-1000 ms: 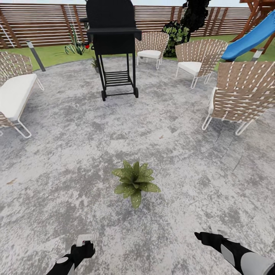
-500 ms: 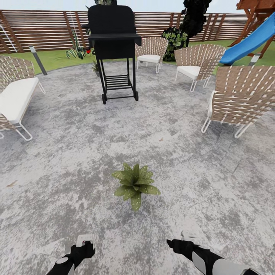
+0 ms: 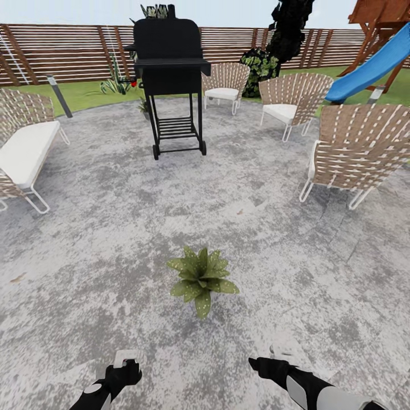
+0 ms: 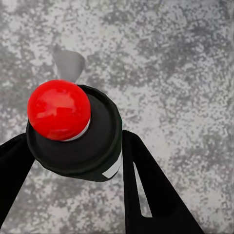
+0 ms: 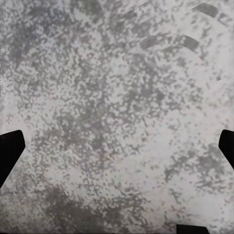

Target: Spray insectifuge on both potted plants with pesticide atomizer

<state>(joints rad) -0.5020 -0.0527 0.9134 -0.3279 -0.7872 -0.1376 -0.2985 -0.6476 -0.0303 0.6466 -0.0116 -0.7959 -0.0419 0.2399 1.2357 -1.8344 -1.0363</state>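
We hold the pesticide atomizer (image 4: 78, 131) in our left gripper (image 3: 126, 364), its black fingers (image 4: 146, 190) closed against both sides of the dark bottle, the red dot on its spray head facing the wrist camera. Our right gripper (image 3: 263, 364) hangs low over the mottled-grey patio (image 3: 114, 239); its fingers (image 5: 9, 151) stand wide apart with nothing between them but paving. One potted plant (image 3: 200, 277), a low rosette of pointed green leaves, sits on the patio just ahead, between our two arms. Farther off stand a black grill (image 3: 169, 74), wicker chairs (image 3: 356, 151), a blue slide (image 3: 373, 65) and the slatted fence (image 3: 62, 51).
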